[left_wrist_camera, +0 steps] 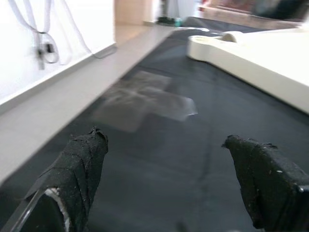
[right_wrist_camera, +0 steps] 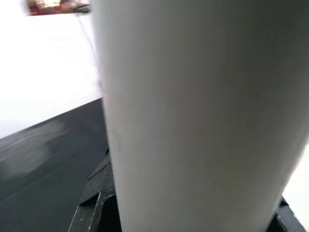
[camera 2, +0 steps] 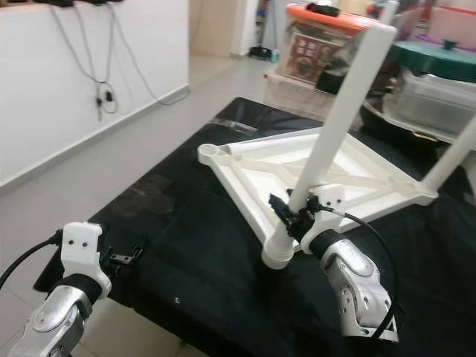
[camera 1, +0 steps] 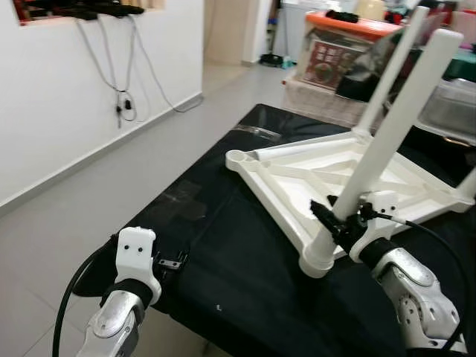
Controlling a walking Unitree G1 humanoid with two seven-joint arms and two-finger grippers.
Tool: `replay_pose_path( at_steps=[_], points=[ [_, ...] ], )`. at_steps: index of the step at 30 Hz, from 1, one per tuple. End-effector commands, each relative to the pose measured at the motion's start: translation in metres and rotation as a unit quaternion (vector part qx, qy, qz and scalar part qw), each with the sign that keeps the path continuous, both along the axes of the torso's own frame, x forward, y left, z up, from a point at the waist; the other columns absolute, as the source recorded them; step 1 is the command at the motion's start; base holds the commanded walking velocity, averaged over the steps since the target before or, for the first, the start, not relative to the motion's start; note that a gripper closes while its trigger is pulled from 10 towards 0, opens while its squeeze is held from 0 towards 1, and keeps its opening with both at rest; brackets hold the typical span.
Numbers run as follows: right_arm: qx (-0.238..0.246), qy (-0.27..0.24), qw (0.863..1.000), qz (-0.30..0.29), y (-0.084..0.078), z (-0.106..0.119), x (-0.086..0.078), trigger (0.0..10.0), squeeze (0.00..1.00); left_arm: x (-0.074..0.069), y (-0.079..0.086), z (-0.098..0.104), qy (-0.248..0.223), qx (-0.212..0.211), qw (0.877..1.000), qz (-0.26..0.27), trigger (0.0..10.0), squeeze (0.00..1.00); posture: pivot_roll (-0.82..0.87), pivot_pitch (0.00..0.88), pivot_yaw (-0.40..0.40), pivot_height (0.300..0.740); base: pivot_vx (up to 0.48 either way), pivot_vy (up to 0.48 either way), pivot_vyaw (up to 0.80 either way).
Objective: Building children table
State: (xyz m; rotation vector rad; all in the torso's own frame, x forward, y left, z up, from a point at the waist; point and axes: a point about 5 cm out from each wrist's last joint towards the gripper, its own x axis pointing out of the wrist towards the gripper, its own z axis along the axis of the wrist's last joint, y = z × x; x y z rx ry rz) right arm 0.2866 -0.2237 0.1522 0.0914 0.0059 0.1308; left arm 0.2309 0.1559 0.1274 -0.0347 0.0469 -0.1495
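Note:
A white children's table top [camera 1: 297,175] lies upside down on a black table [camera 1: 223,245]. A white leg [camera 1: 387,134] stands tilted in its near corner socket [camera 1: 317,262]. My right gripper [camera 1: 336,219] is shut on this leg just above the socket; the leg [right_wrist_camera: 193,116] sits close up between its fingers in the right wrist view. Another leg [camera 1: 394,63] rises at the far corner, and a third [camera 1: 467,182] at the right edge. The left corner socket [camera 1: 238,158] holds no leg. My left gripper [left_wrist_camera: 169,164] is open low over the table's near left edge, holding nothing.
A white wall with hanging cables [camera 1: 123,100] is on the left, with grey floor [camera 1: 89,178] beside the table. Storage boxes, one with an orange lid [camera 1: 349,26], stand behind the table. A clear tape patch [left_wrist_camera: 145,99] lies on the black surface.

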Motion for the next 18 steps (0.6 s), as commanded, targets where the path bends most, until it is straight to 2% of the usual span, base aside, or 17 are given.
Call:
replay_pose_path(
  at_steps=[1, 2, 3, 4, 5, 6, 7, 8, 9, 10, 11, 12, 15, 16, 17, 18],
  points=[
    [-0.015, 0.026, 0.994, -0.110, -0.029, -0.006, -0.007, 0.0, 0.00, 0.000, -0.002, -0.001, 0.004, -0.004, 1.000, -0.003, 10.0, 0.00, 0.18, 0.000, -0.117, 0.740, 0.000, 0.000, 0.00],
    [-0.012, 0.035, 0.987, -0.159, -0.035, -0.008, -0.010, 0.0, 0.00, -0.001, -0.002, -0.001, 0.004, -0.003, 1.000, -0.003, 10.0, 0.00, 0.18, 0.000, -0.117, 0.740, 0.000, 0.000, 0.00],
    [0.005, 0.056, 0.969, -0.243, -0.045, -0.013, -0.020, 0.0, 0.00, -0.001, -0.002, -0.001, 0.004, -0.002, 1.000, -0.002, 10.0, 0.00, 0.18, 0.000, -0.121, 0.740, 0.000, 0.000, 0.00],
    [0.005, 0.056, 0.969, -0.243, -0.045, -0.013, -0.020, 0.0, 0.00, -0.001, -0.002, -0.001, 0.004, -0.002, 1.000, -0.002, 10.0, 0.00, 0.18, 0.000, -0.121, 0.740, 0.000, 0.000, 0.00],
    [-0.005, 0.079, 0.938, -0.336, -0.054, -0.021, -0.039, 0.0, 0.00, -0.001, -0.002, 0.000, 0.004, -0.001, 1.000, -0.002, 10.0, 0.00, 0.18, 0.000, -0.123, 0.740, 0.000, 0.000, 0.00],
    [-0.005, 0.079, 0.938, -0.336, -0.054, -0.021, -0.039, 0.0, 0.00, -0.001, -0.002, 0.000, 0.004, -0.001, 1.000, -0.002, 10.0, 0.00, 0.18, 0.000, -0.123, 0.740, 0.000, 0.000, 0.00],
    [-0.029, 0.107, 0.901, -0.419, -0.045, -0.030, -0.076, 0.0, 0.00, -0.002, -0.002, 0.004, 0.001, 0.002, 1.000, -0.004, 10.0, 0.00, 0.18, 0.000, -0.121, 0.740, 0.000, 0.000, 0.00],
    [-0.038, 0.108, 0.898, -0.424, -0.038, -0.030, -0.085, 0.0, 0.00, -0.003, -0.001, 0.005, 0.000, 0.003, 1.000, -0.005, 10.0, 0.00, 0.18, 0.000, -0.121, 0.740, 0.000, 0.000, 0.00],
    [-0.039, 0.111, 0.904, -0.410, -0.030, -0.030, -0.088, 3.2, 0.00, -0.003, -0.001, 0.005, 0.000, 0.004, 1.000, -0.006, 10.0, 0.00, 0.17, 0.000, -0.115, 0.740, 0.000, 0.000, 0.00],
    [-0.040, 0.114, 0.911, -0.394, -0.024, -0.030, -0.087, 9.2, 0.00, -0.003, -0.001, 0.005, 0.001, 0.005, 1.000, -0.006, 10.0, 0.00, 0.17, 0.000, -0.115, 0.740, 0.000, 0.000, 0.00],
    [-0.040, 0.114, 0.911, -0.394, -0.024, -0.030, -0.087, 9.2, 0.00, -0.003, -0.001, 0.005, 0.001, 0.005, 1.000, -0.006, 10.0, 0.00, 0.17, 0.000, -0.115, 0.740, 0.000, 0.000, 0.00],
    [-0.039, 0.117, 0.915, -0.384, -0.020, -0.029, -0.087, 10.0, 0.00, -0.003, -0.001, 0.005, 0.001, 0.005, 1.000, -0.006, 10.0, 0.00, 0.17, 0.000, -0.115, 0.740, 0.000, 0.000, 0.00],
    [-0.049, 0.108, 0.922, -0.368, -0.015, -0.025, -0.084, 10.0, 0.00, -0.002, -0.001, 0.006, 0.001, 0.005, 1.000, -0.007, 10.0, 0.00, 0.17, 0.000, -0.109, 0.740, 0.000, 0.000, 0.00],
    [-0.041, 0.079, 0.931, -0.354, -0.010, -0.018, -0.080, 10.0, 0.00, -0.002, -0.002, 0.006, 0.000, 0.005, 1.000, -0.009, 10.0, 0.00, 0.16, 0.000, -0.105, 0.740, 0.000, 0.000, 0.00],
    [-0.041, 0.079, 0.931, -0.354, -0.010, -0.018, -0.080, 10.0, 0.00, -0.002, -0.002, 0.006, 0.000, 0.005, 1.000, -0.009, 10.0, 0.00, 0.16, 0.000, -0.105, 0.740, 0.000, 0.000, 0.00],
    [-0.033, 0.058, 0.939, -0.337, -0.007, -0.012, -0.074, 10.0, 1.00, -0.001, -0.002, 0.007, 0.000, 0.006, 1.000, -0.010, 10.0, 0.00, 0.17, 0.000, -0.108, 0.740, 0.000, 0.000, 0.00]
  ],
)
